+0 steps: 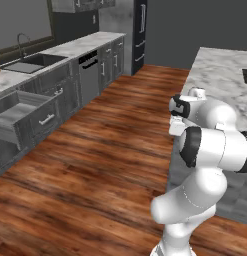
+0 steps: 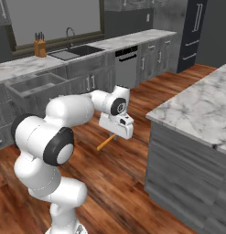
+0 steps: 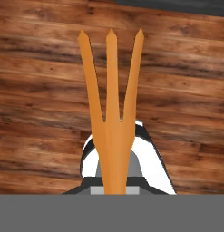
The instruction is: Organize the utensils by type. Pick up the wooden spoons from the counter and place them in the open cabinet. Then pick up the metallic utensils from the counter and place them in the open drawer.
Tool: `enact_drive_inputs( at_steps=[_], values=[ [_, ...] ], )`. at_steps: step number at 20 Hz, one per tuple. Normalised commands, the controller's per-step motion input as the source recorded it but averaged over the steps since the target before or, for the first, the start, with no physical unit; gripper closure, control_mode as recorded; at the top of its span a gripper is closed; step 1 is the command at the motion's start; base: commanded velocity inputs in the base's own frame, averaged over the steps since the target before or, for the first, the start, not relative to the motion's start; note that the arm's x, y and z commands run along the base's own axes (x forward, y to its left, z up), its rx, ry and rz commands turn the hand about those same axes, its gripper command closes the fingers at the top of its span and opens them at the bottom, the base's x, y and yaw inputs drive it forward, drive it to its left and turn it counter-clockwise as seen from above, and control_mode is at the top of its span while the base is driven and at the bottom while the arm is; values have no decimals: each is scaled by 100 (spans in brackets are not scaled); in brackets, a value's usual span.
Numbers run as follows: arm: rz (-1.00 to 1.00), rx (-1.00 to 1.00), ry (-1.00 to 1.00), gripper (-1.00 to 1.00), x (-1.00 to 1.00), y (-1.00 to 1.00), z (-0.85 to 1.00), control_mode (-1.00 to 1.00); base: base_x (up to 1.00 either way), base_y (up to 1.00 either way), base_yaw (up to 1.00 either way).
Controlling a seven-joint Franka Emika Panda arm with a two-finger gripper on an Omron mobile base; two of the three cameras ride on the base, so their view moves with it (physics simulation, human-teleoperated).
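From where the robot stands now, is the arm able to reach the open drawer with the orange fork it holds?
Probably not yet. The gripper, shut on the orange fork, hangs over the wooden floor, and the open drawer lies well off across bare floor. Nothing blocks the way; the base likely must drive closer.

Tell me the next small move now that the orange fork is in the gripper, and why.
Probably carry it left toward the open drawer. The gripper is shut on the orange fork, whose three tines point out over bare wood floor, and the arm sits mid-room between the island and the sink counter. The drawer stands pulled out under that counter, its flat inside showing.
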Motion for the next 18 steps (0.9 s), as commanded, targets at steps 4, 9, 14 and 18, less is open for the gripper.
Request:
enact_drive_inputs(
  at_steps=[4,9,14,18],
  values=[
    [0,0,0,100,0,0,0,100,34,83,0],
    [0,0,0,100,0,0,0,100,34,79,0],
    [0,0,0,100,0,0,0,100,41,77,0],
    [0,0,0,100,0,0,0,100,56,84,0]
  ],
)
